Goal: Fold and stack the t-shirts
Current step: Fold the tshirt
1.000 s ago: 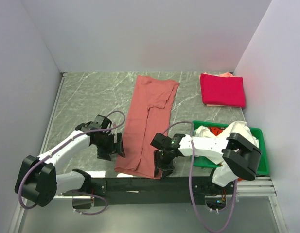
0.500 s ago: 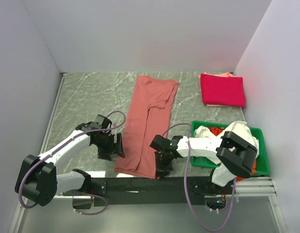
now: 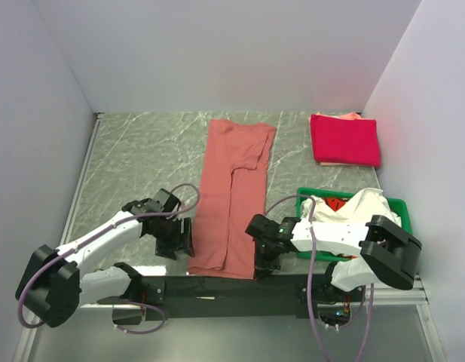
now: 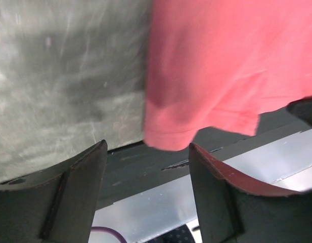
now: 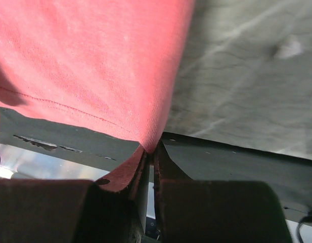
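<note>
On my left, the left gripper [image 3: 179,237] is down at the near left corner of the salmon-red t-shirt [image 3: 232,200]. Its wrist view shows the jaws spread, with the hem corner [image 4: 166,136] lying between the fingertips [image 4: 95,157] but not pinched.

The shirt lies on the table [image 3: 134,151] as a long narrow strip running from far to near. I judge its sides are already folded in and the lengthwise fold is what's left.

The right gripper [image 3: 264,256] is at the near right corner. In its wrist view the jaws are clamped tight on the hem [image 5: 150,147], so that side is secured.

At the far right, the crimson-pink t-shirt [image 3: 345,139] sits neatly folded, with a peach-coloured layer [image 3: 354,115] peeking out beneath it, so I'd call that the stack begun.

At the near right, the green tray [image 3: 404,205] holds a crumpled white t-shirt [image 3: 360,202], not yet folded.

As I see it, the left side must pinch before both corners can be lifted towards the far end.
</note>
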Available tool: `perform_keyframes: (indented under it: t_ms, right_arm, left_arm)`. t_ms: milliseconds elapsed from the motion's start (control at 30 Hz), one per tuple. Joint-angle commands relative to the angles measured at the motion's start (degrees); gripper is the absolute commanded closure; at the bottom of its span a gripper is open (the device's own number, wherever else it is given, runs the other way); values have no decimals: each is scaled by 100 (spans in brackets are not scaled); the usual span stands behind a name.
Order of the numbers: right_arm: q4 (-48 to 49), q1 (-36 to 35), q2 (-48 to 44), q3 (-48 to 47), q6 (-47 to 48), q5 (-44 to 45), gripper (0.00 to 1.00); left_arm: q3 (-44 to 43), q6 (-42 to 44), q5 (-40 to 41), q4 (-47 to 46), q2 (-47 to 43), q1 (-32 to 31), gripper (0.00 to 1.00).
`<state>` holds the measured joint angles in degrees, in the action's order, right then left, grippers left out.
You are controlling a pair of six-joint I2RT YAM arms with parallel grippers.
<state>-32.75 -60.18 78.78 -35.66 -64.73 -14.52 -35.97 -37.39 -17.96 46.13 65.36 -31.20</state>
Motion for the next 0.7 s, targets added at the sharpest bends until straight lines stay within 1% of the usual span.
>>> perform_keyframes:
  t_ms: [0,133,267,567,633,667]
  right_arm:
    - [-240,94,-179,103,-58,178,92]
    - [-240,121,-92,42,4,160,92]
    - [-214,112,-38,-11,39,152,92]
    - [-223,112,-153,50,22,187,92]
    - [-223,103,-170,50,13,196,92]
    - [-205,112,-179,50,4,196,92]
  left_arm:
    - [326,-488,-32,-77,-357,-149,30]
    - [599,-866,-128,-235,-638,-307,31]
    - [784,-1095,-147,-560,-718,-404,31]
    - [722,-1438,99,-877,-542,-554,33]
    - [740,-1464,117,-886,-507,-580,34]
    - [766,-1491,117,-904,-498,-598,36]
